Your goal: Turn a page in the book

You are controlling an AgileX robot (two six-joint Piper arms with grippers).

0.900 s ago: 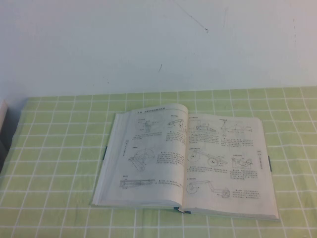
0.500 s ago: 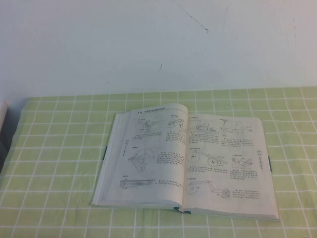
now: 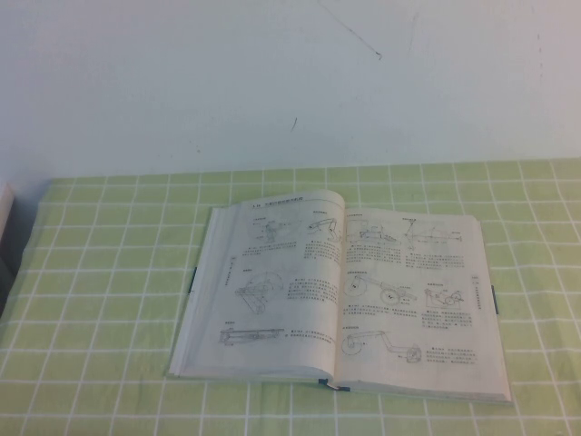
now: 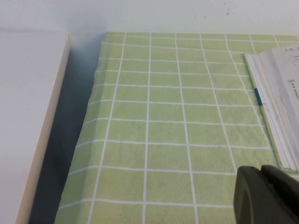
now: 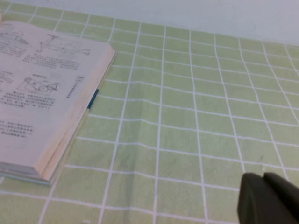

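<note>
Black right gripper (image 5: 271,198) jaws closed, empty, beside book (image 5: 42,93); left gripper (image 4: 266,196) jaws unclear.

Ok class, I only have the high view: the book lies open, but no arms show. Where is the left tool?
Observer: The left tool hangs shut over the green checked cloth, on the near side of the book, not touching it.
Operator: And the right tool?
Observer: The right tool is shut and empty, over the cloth off the book's right edge.
Operator: Anything beside the table?
Observer: A white panel lies past the cloth's left edge, across a dark gap.
</note>
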